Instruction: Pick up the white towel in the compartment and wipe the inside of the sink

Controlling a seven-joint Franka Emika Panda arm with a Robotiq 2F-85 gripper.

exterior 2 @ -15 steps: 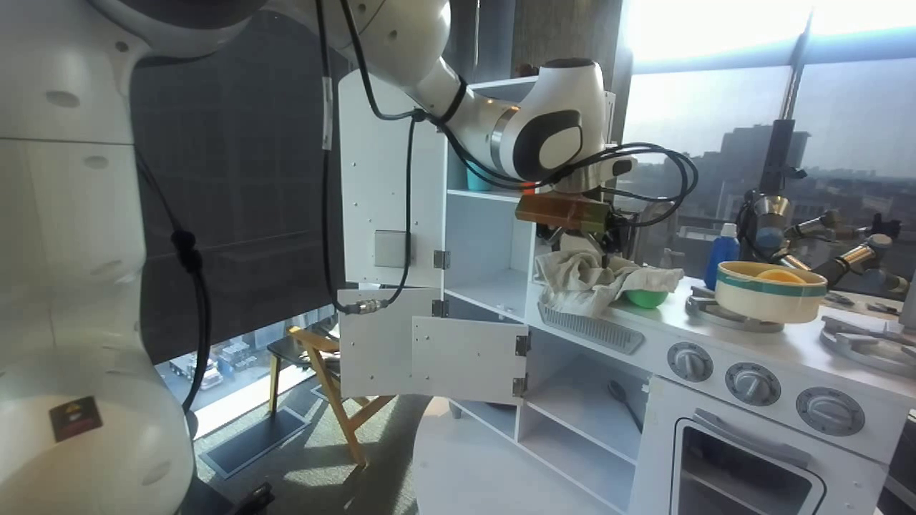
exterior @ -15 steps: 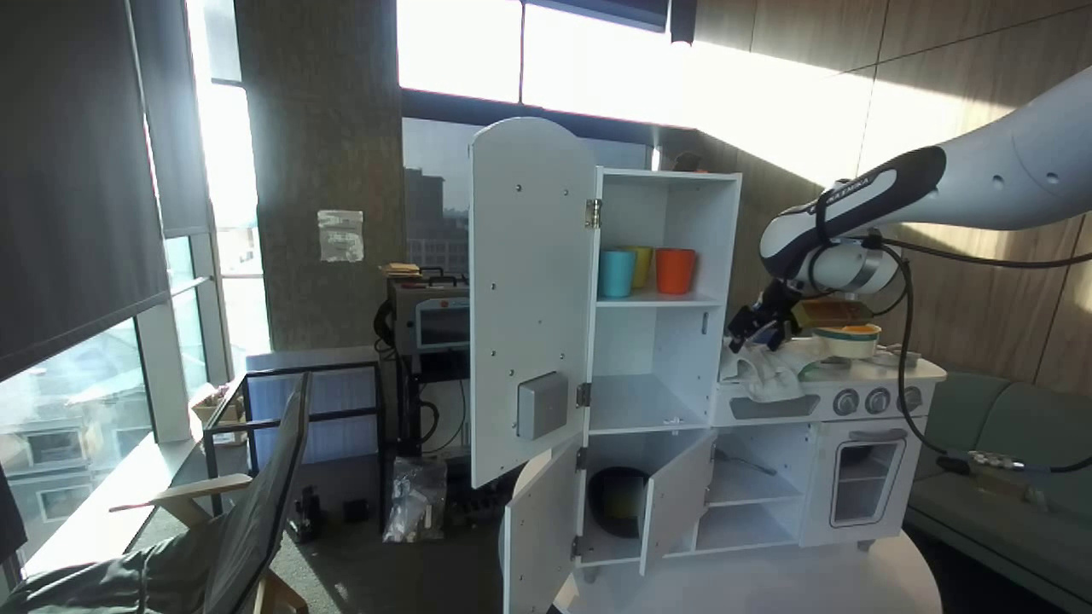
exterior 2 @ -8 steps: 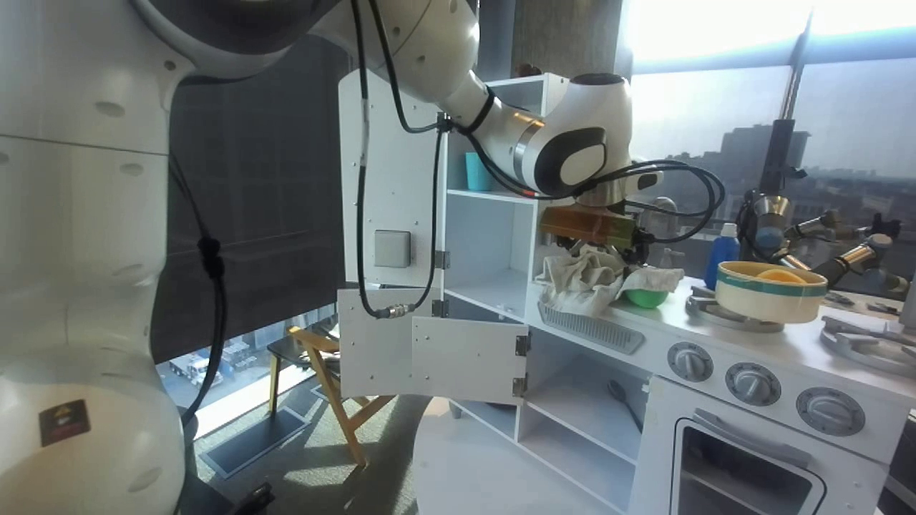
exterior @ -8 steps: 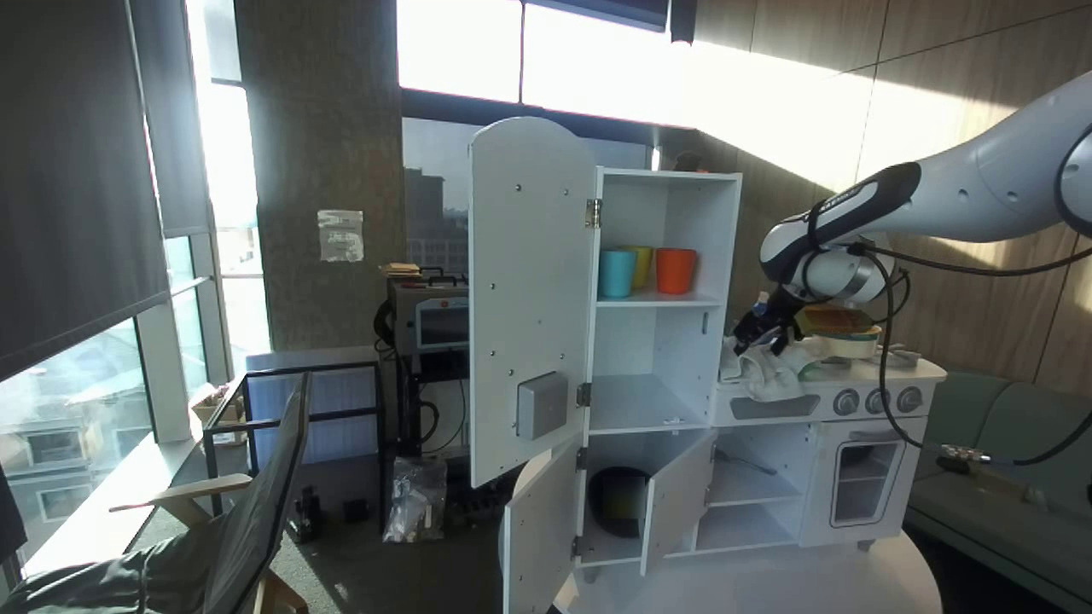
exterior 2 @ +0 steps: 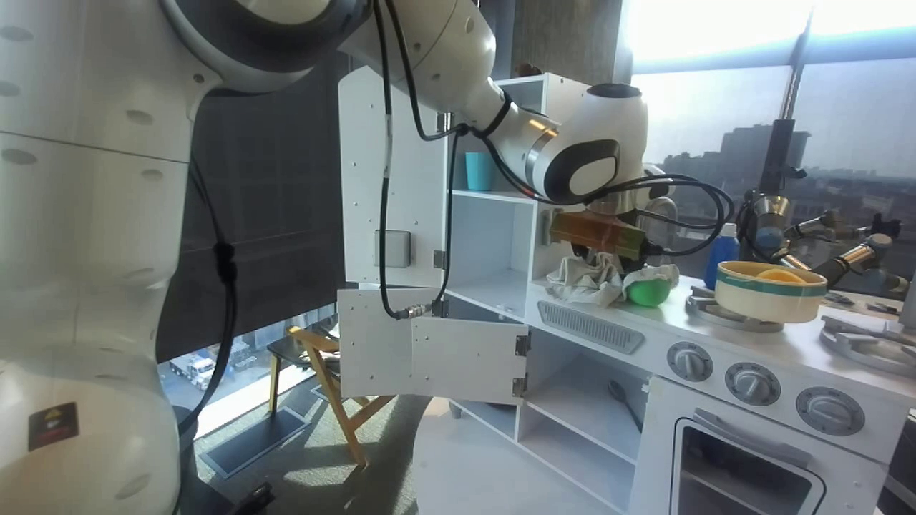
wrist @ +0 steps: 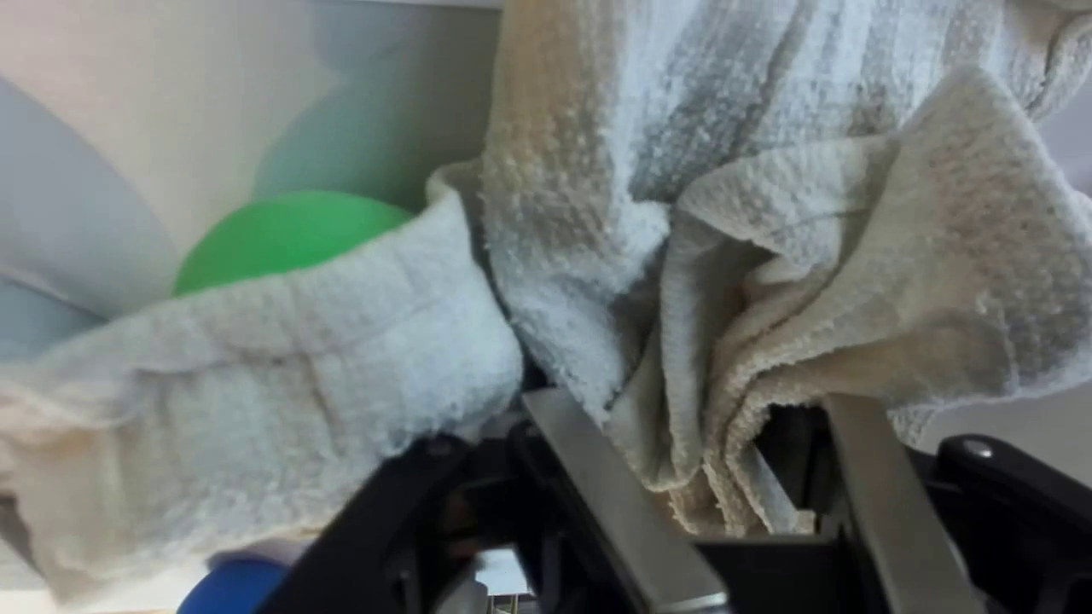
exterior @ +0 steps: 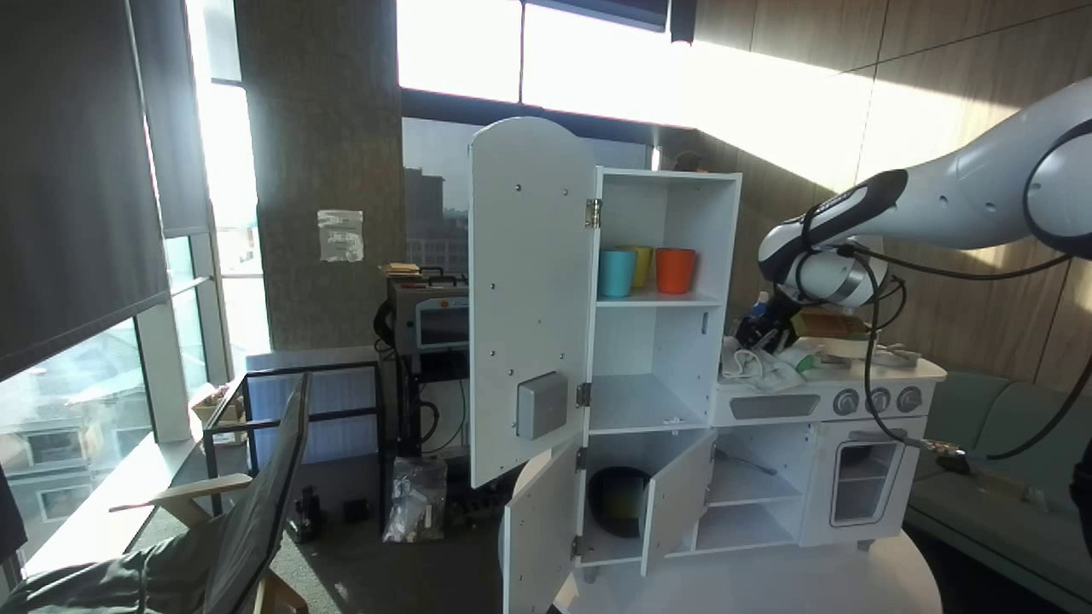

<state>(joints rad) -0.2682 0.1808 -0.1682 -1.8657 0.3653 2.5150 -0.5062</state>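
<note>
Off-white, nubbly cloth makes up our towel (wrist: pixel 589 256), which lies heaped on the white counter (exterior 2: pixel 662 317) right of centre in both exterior views and fills most of the wrist view. We judge it light, soft and limp, with a rough pile that should not slip easily and nothing in it to break; it will likely sag and trail wherever we do not hold it. We would take hold of the thick gathered folds just below and right of centre in the wrist frame, pinching several layers, rather than the loose flap at lower left, which would leave most of the cloth dragging. Those folds sit between the fingers (wrist: pixel 891 503) of our gripper (wrist: pixel 695 401), which enters from the bottom edge; the fingers stand apart with cloth between them, and we cannot tell whether they squeeze it. More towel spreads beyond the tips toward the upper right, and the flap runs off to the left, overlapping a round green thing (wrist: pixel 290 239). The sink we cannot make out; we take it to lie under the heap. Farther along, at the right of an exterior view, stands a cream pot (exterior 2: pixel 769 304), with a blue bottle (exterior 2: pixel 723 254) behind it to the left.
</note>
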